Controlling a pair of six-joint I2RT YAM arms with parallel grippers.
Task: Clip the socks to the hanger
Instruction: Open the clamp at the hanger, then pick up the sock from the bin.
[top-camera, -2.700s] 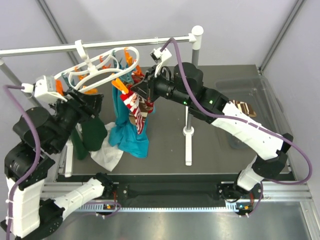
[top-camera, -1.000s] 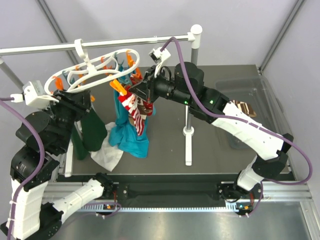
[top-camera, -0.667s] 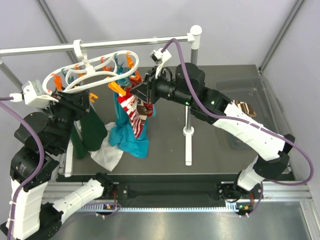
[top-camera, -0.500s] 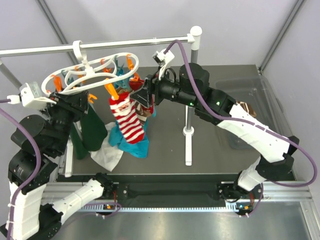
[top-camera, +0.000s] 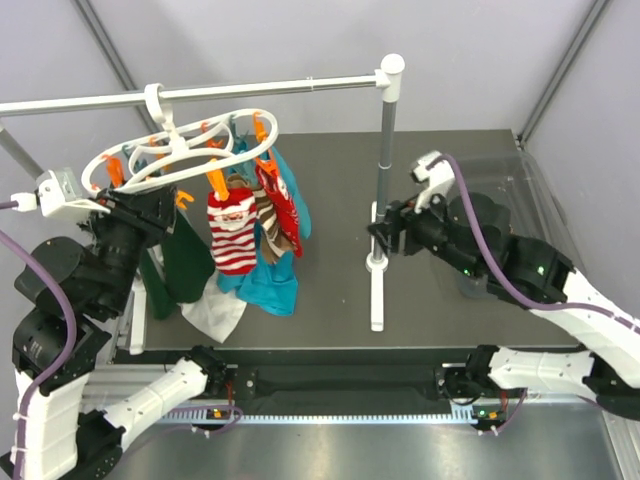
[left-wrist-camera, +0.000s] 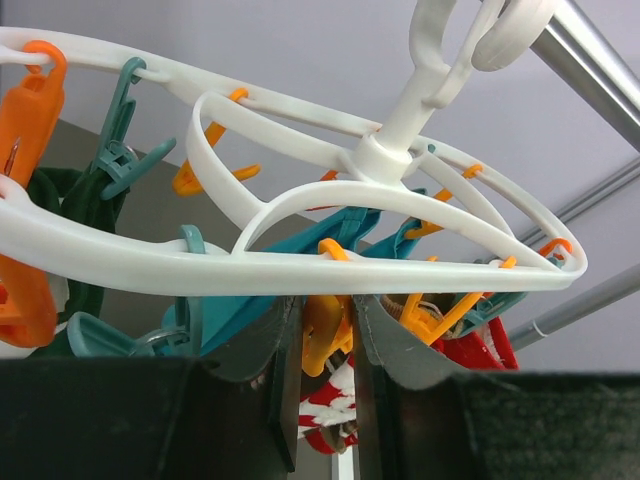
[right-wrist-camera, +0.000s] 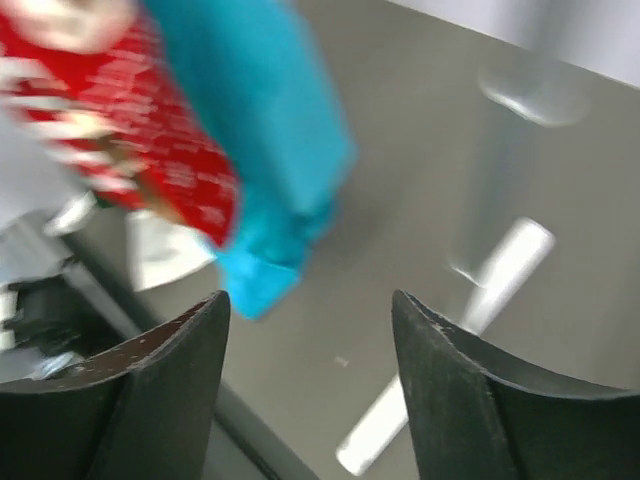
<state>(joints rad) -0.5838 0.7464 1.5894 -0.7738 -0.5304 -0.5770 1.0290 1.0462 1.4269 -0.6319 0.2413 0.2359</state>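
Two black-and-white arms (top-camera: 500, 255) carry purple cables (top-camera: 16, 400).

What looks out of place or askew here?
A white cloth lies crumpled on the table under the hanger; the hanger itself looks tilted on the rail.

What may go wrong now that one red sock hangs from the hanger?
The red striped sock hangs by its top edge; it may slip off if the bite is shallow. The left gripper is shut on an orange clothespin; pulling it may tilt the hanger or slide its hook along the rail.
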